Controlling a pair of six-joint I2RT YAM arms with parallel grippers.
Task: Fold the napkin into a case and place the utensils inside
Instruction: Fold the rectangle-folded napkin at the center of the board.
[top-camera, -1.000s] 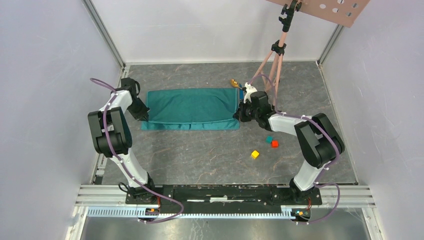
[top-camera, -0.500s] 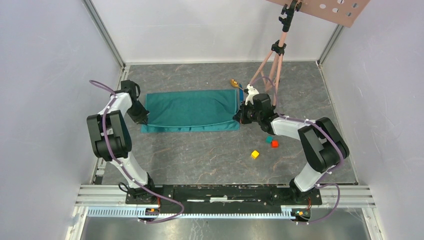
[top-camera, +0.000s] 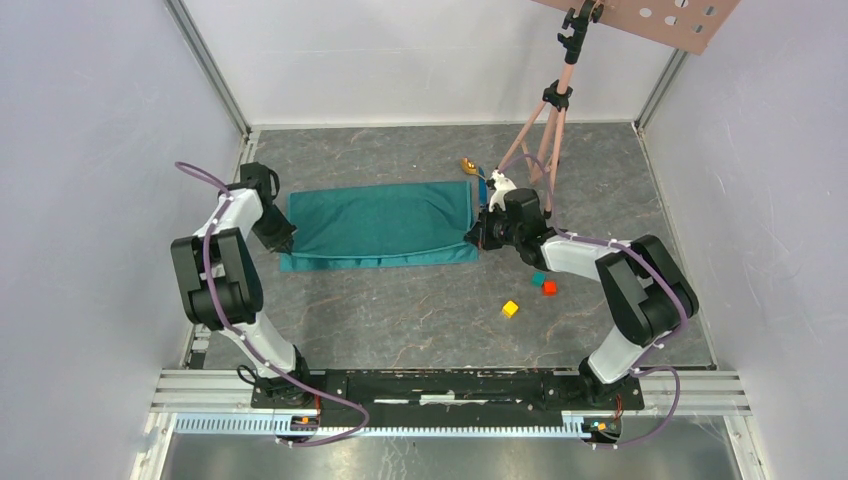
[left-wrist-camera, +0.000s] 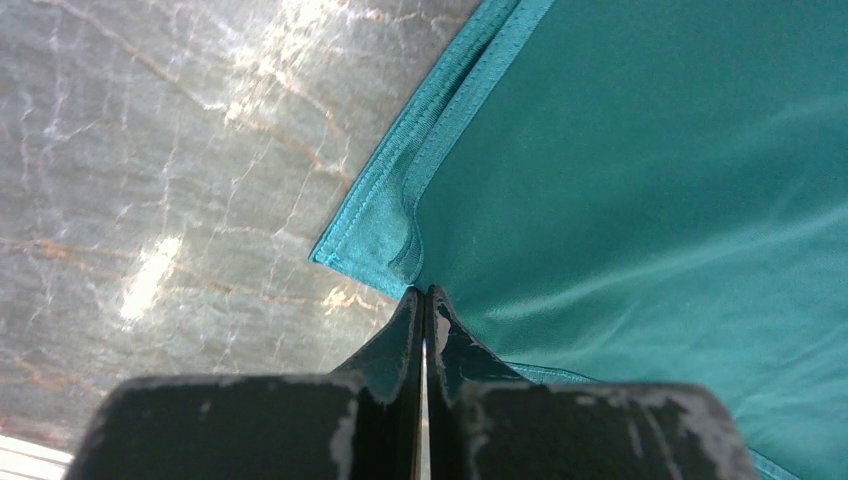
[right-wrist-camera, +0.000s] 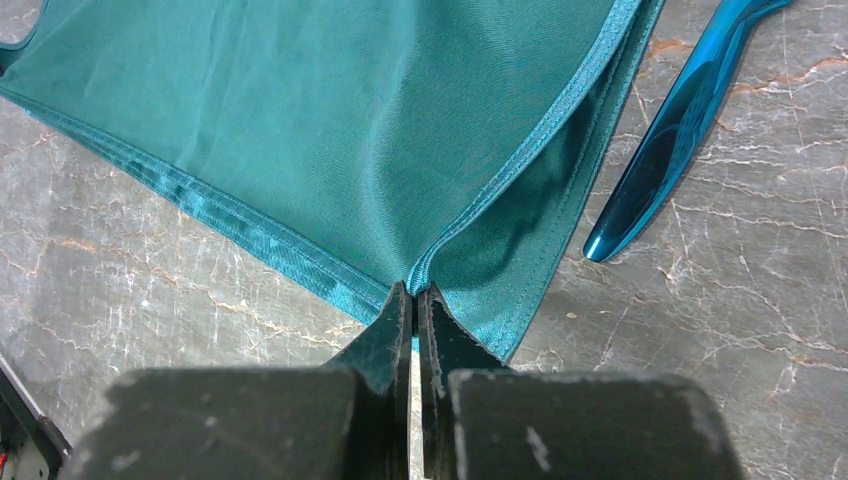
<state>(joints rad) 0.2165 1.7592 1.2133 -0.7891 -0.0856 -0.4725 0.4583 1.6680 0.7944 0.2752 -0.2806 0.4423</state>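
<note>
Napkin lies on the table, folded into a wide band. The left gripper is clenched on its left near corner and the right gripper on its right near corner, probably to lift one layer evenly. The blue knife lies just right of it.

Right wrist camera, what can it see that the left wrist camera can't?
Only the right wrist view shows the slim shiny blue plastic knife, lying flat beside the teal-green cloth napkin, and the right gripper. Only the left wrist view shows the left gripper. Both show the napkin, the grey marbled table, and black jaws pinched shut on a napkin corner.
</note>
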